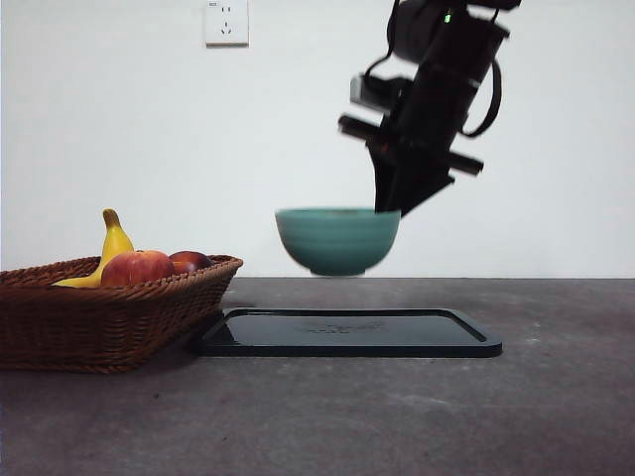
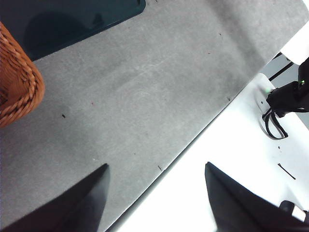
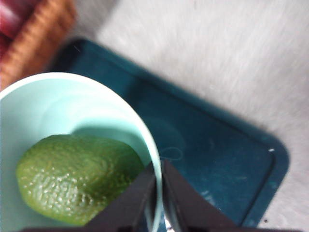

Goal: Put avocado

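A green avocado (image 3: 77,179) lies inside a teal bowl (image 3: 63,106). My right gripper (image 3: 158,193) is shut on the bowl's rim, one jaw inside and one outside. In the front view the bowl (image 1: 337,240) hangs in the air above the dark tray (image 1: 347,331), held at its right rim by the right gripper (image 1: 389,210); the avocado is hidden inside it there. My left gripper (image 2: 157,179) is open and empty over the table's near edge, away from the bowl.
A wicker basket (image 1: 99,322) at the left holds a banana (image 1: 107,250) and red apples (image 1: 137,268). The basket's corner (image 2: 19,82) shows in the left wrist view. A wall socket (image 1: 226,22) is on the back wall.
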